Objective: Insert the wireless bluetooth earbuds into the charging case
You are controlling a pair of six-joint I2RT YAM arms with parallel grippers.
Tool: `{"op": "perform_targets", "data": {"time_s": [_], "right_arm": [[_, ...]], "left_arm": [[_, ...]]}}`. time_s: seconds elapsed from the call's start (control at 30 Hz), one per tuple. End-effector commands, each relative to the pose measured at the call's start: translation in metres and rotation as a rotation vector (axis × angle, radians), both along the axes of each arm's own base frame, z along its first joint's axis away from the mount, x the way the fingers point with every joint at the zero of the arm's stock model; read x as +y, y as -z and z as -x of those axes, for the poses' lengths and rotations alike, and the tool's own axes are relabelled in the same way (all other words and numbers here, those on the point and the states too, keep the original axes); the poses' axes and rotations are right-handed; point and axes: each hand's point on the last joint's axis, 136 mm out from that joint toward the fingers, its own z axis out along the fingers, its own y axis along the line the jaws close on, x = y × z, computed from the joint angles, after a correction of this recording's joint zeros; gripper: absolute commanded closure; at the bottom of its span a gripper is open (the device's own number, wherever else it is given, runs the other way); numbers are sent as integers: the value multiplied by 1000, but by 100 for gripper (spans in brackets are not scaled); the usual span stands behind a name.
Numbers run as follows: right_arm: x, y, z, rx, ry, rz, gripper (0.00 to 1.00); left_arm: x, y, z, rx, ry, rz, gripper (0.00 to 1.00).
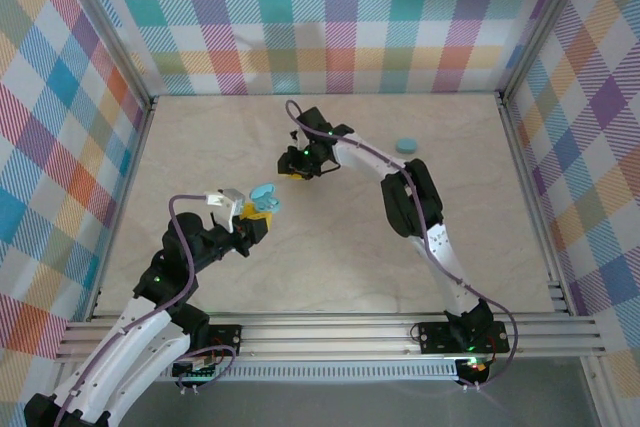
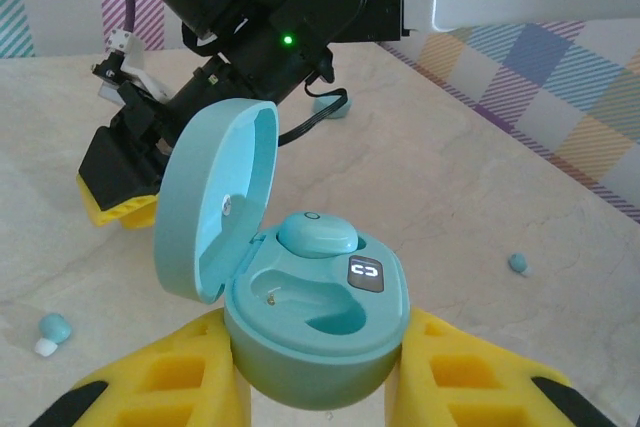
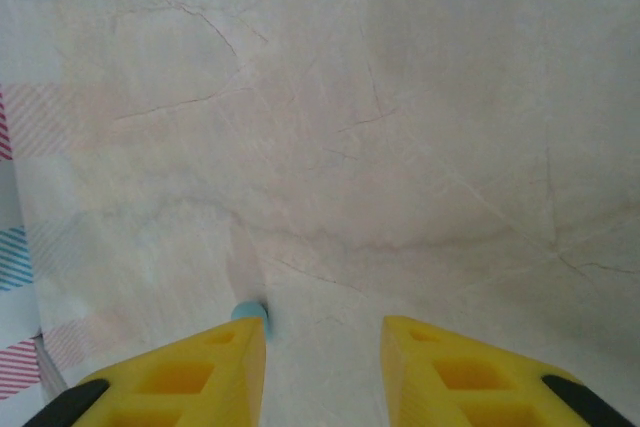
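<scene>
Right wrist: earbud (image 3: pixel 248 311) at one fingertip (image 3: pixel 238 342) of parted right claw (image 3: pixel 322 329); left wrist: left claw (image 2: pixel 315 325) clamps case (image 2: pixel 318 372).

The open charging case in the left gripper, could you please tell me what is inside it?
One earbud rests in the far slot of the charging case; the near slot is empty. The left gripper hides its lower sides.
</scene>
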Motion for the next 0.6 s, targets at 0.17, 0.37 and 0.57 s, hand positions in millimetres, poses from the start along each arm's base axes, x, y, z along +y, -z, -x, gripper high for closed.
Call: {"op": "perform_targets", "data": {"time_s": [0.17,0.37,0.57], "right_arm": [[19,5,4,-50,3,53,64],[30,7,6,-67,5,58,64],[31,4,6,-121,8,122,63]], "left_arm": [[10,1,0,-8,-47,11,89],[12,4,3,0,-52,24,89],[16,3,7,-2,-69,47,89]]}}
